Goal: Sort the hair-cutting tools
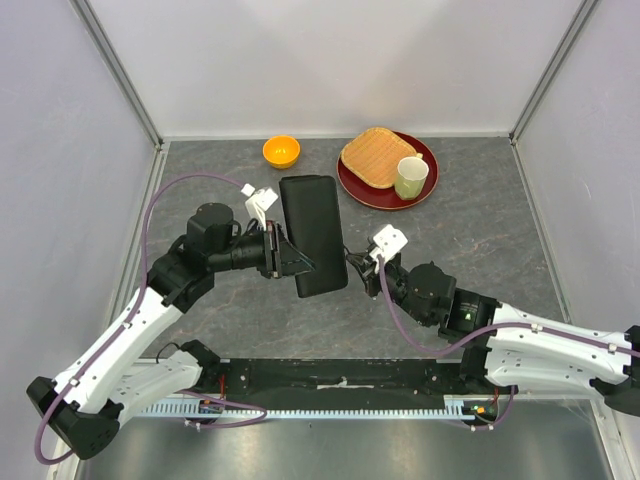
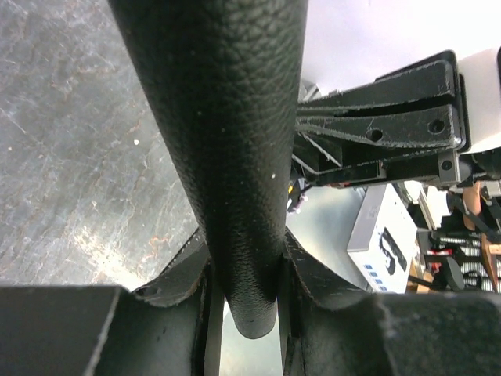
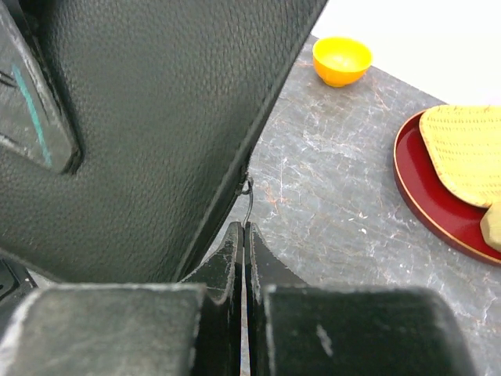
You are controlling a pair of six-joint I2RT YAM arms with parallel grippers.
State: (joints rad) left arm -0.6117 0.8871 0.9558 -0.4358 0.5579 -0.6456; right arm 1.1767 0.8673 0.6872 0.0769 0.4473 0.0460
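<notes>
At the centre of the overhead view, none of the scissors or combs can be seen. Whether they lie inside the black case (image 1: 313,235) cannot be told from any view. The case is a long rectangle of grained black material, its length running from the upper middle of the frame down toward the arms. Its underside does not touch the counter (image 1: 470,240).

The left tool (image 1: 290,258) comes in from the left and is clamped on the case's left edge near the lower end. Its wrist view shows the rounded black edge (image 2: 235,157) squeezed between the two fingers (image 2: 180,313) at the bottom of the frame. The right tool (image 1: 360,262) comes in from the right to the case's right edge, below its middle. In its wrist view the fingers (image 3: 223,266) are pressed together with no gap, pinching the thin zip pull (image 3: 247,205) that hangs from the seam of the case.

Beyond the case, toward the top of the overhead frame, a small orange bowl (image 1: 281,151) stands just beside its upper left corner. A round red plate (image 1: 380,198) lies to the upper right. It carries a tan woven piece (image 1: 378,157) and a pale mug (image 1: 411,177), which touch each other. The counter is grey and stone-patterned, with pale walls around it.
</notes>
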